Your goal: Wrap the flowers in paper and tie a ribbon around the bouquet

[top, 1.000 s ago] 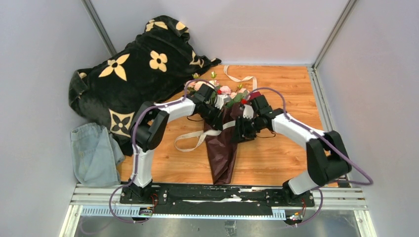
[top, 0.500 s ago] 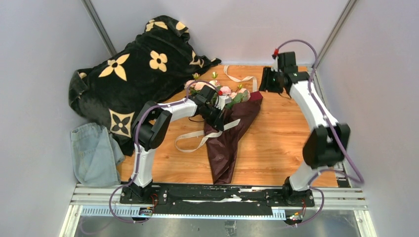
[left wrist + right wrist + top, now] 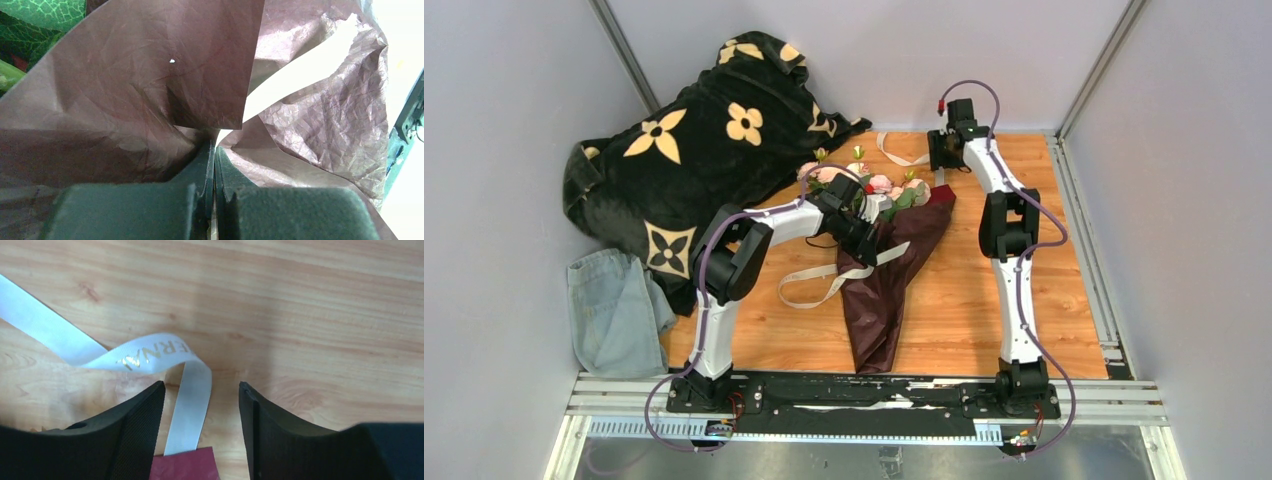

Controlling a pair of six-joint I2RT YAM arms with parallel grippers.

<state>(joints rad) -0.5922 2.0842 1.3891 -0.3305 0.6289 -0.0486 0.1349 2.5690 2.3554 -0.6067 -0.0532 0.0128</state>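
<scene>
Bouquet (image 3: 879,300): laid on the wooden worktop (image 3: 984,320), narrow end toward the arms, pink and cream roses (image 3: 879,184) at the far end.
Left hand (image 3: 214,150): clenched on the cream ribbon over the crinkled maroon paper (image 3: 150,75), close to the flower heads.
Right hand (image 3: 201,390): released, jaws held apart just above the cream ribbon (image 3: 50,335) at the worktop's far edge.
Ribbon, nearer stretch: laid across the cone's middle, looped out to the left.
Beside the worktop: black flower-patterned blanket (image 3: 694,150); denim cloth (image 3: 614,310).

right arm (image 3: 1018,300): left the bouquet (image 3: 879,290), swung to the table's (image 3: 1044,200) far edge
right gripper (image 3: 201,388): now over the ribbon (image 3: 190,405) loop, jaws wider apart
</scene>
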